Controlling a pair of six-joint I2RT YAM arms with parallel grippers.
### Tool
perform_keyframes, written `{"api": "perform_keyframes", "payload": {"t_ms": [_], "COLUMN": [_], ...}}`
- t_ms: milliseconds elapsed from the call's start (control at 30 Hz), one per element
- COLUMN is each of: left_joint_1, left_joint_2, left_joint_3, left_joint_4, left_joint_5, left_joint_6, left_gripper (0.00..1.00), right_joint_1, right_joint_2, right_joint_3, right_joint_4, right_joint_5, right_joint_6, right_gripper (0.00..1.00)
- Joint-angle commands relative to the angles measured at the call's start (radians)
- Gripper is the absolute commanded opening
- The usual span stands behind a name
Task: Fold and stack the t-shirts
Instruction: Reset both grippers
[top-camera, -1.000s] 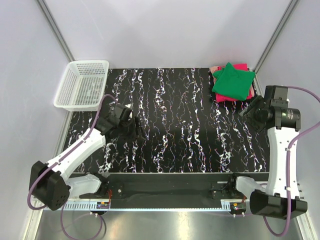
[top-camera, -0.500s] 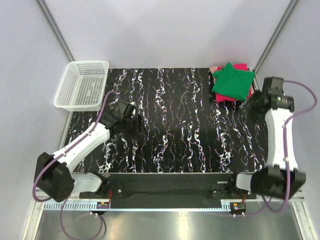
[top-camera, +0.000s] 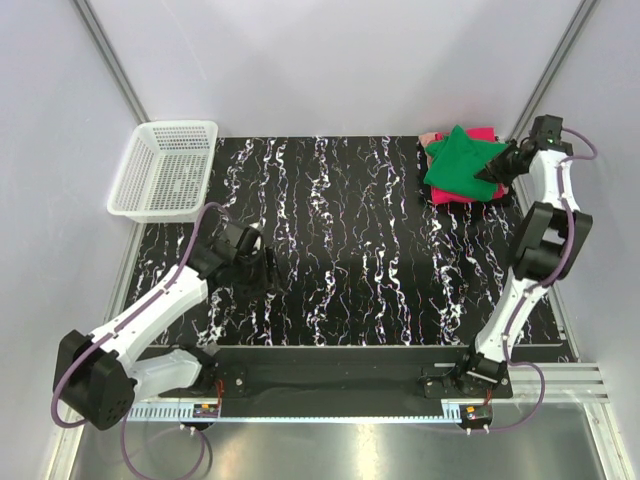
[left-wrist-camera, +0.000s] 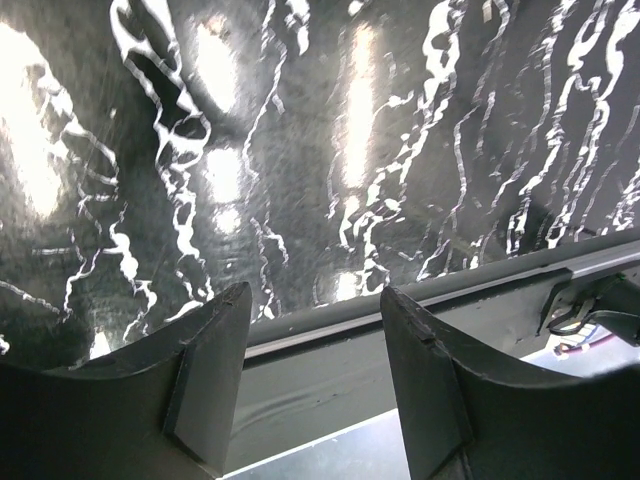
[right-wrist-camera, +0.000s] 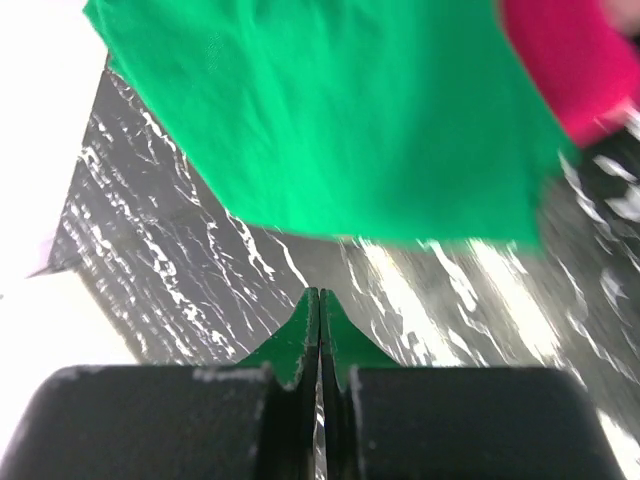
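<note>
Right wrist: right hand (right-wrist-camera: 319, 305) together; left hand (left-wrist-camera: 315, 300) apart; pink t-shirt (right-wrist-camera: 572, 70) mostly under green t-shirt (right-wrist-camera: 330, 110)

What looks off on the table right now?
The stack at the far right corner of the table isn't squared. The green t-shirt lies rotated on the pink t-shirt, with one corner poking past the pink's far edge and pink showing along the near and far sides. Nothing else stands out.
</note>
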Motion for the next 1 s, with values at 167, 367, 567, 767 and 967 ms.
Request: {"api": "perform_keyframes", "payload": {"t_ms": [167, 367, 567, 767, 967], "left_joint_1": [0.005, 0.005, 0.005, 0.005, 0.005], "left_joint_2": [-0.029, -0.014, -0.034, -0.041, -0.037], "left_joint_3": [-0.036, -0.022, -0.023, -0.036, -0.031], "left_joint_4": [0.004, -0.002, -0.027, -0.035, -0.022], "left_joint_5": [-0.001, -0.003, -0.013, -0.015, -0.023], "left_joint_6": [-0.050, -0.050, -0.053, -0.067, -0.078], "left_gripper": [0.59, 0.58, 0.58, 0.58, 0.58], "right_joint_1": [0.005, 0.000, -0.010, -0.013, -0.013], "right_joint_2": [0.150, 0.210, 0.264, 0.261, 0.094], "right_joint_3": [0.125, 0.047, 0.033, 0.048, 0.034], "right_joint_4": [0.080, 0.179, 0.185, 0.169, 0.170], "right_joint_5": [-0.143, -0.138, -0.086, -0.071, -0.101], "right_joint_6": [-0.002, 0.010, 0.036, 0.032, -0.020], "right_gripper": [0.00, 0.00, 0.00, 0.00, 0.00]}}
